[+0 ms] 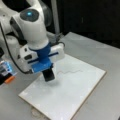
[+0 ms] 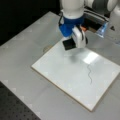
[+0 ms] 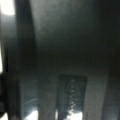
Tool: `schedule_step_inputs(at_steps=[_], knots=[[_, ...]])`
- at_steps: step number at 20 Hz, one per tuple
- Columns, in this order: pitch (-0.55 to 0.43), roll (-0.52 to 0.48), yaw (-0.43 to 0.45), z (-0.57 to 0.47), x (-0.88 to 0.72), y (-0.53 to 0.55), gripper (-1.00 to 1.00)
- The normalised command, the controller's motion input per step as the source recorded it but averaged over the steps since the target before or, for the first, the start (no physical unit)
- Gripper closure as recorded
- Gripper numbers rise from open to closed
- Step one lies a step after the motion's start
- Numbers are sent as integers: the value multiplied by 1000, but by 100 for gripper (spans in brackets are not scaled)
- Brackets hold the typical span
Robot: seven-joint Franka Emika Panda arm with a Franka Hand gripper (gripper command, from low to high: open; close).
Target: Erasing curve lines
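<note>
Gripper hangs over the white board, carrying a black block eraser at its tip; in both front views the block sits under the blue mount. Fingers are hidden by mount and block, so whether they are clamped on the eraser or it is fixed to the mount: cannot tell. A soft shadow lies on the board just below the block, and the block does not touch the surface.

Curve lines: one thin dark squiggle on the board, unerased. In a front view it lies at approx. 4 o'clock from the eraser, apart from it, near the bright glare patch. In a front view the squiggle shows faintly at 3 o'clock from the block, close by.

Board lies flat on the grey table, corner toward a front view's bottom.

Wrist view: dark, mostly blurred; a ridged dark strip at 6 o'clock. Board and line not identifiable there.
</note>
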Motion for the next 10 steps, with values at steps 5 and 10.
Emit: schedule_step_inputs(at_steps=[5, 10], knots=[[-255, 108, -131, -211, -207, 184, 100], [-263, 138, -125, -196, -258, 241, 100]])
